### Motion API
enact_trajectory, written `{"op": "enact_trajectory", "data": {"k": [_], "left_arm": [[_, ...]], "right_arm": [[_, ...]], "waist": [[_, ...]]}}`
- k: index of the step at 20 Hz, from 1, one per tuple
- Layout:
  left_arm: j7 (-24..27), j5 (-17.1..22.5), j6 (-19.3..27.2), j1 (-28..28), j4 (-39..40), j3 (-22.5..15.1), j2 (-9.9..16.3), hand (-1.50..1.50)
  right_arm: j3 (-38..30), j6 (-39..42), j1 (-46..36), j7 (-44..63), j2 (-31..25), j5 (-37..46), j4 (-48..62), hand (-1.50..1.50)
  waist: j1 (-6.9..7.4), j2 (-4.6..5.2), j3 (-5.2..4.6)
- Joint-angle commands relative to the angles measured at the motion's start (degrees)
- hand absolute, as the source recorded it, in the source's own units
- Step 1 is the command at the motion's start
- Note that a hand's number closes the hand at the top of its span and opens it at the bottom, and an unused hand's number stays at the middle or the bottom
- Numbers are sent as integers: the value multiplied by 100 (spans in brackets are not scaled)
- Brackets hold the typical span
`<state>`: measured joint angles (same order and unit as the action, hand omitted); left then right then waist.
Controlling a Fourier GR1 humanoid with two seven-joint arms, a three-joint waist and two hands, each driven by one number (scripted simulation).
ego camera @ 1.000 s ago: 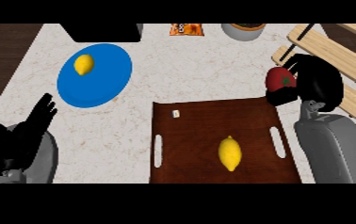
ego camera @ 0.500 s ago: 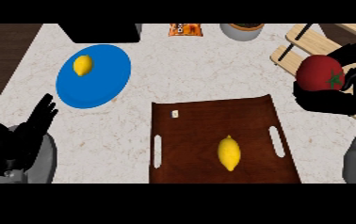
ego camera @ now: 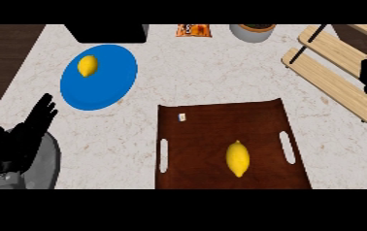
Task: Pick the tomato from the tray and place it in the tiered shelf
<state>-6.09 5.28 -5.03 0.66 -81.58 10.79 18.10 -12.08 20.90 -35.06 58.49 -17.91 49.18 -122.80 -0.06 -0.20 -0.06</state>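
Observation:
The brown tray (ego camera: 215,128) lies at the lower middle of the counter and carries a yellow lemon (ego camera: 238,158). No tomato shows anywhere in the head view. The wooden tiered shelf (ego camera: 326,62) with its black frame runs along the right edge. My left hand (ego camera: 32,128) rests open at the lower left, fingers up, well away from the tray. My right hand is almost out of the view.
A blue plate (ego camera: 108,82) with a second lemon (ego camera: 87,65) sits at the upper left. Along the back stand a black box (ego camera: 108,32), an orange packet (ego camera: 193,30) and a grey pot (ego camera: 252,32). A small white tag (ego camera: 182,117) lies on the tray.
My right hand, shut on the red tomato, moved right toward the shelf and has almost left the view. The left hand has stayed still.

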Motion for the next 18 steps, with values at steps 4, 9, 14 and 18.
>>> {"op": "enact_trajectory", "data": {"k": [4, 9, 14, 18], "left_arm": [[-81, -76, 112, -45, 30, 6, -75, 0], [-42, -88, 64, -184, 133, -24, -116, 0], [49, -90, -17, -237, 252, 59, -55, 0], [-197, -225, 144, -21, -179, -150, -292, 0]], "right_arm": [[-324, 1229, -840, 736, -944, 216, 413, 150], [-583, 1200, -1180, 261, -1314, 297, 1442, 150], [-814, 598, -1256, -540, -1554, 431, 2477, 150], [-630, 701, -1353, -453, -1724, 715, 2672, 150]], "waist": [[-43, -20, -5], [15, 11, -2], [47, 35, 4], [55, 24, 4]]}}
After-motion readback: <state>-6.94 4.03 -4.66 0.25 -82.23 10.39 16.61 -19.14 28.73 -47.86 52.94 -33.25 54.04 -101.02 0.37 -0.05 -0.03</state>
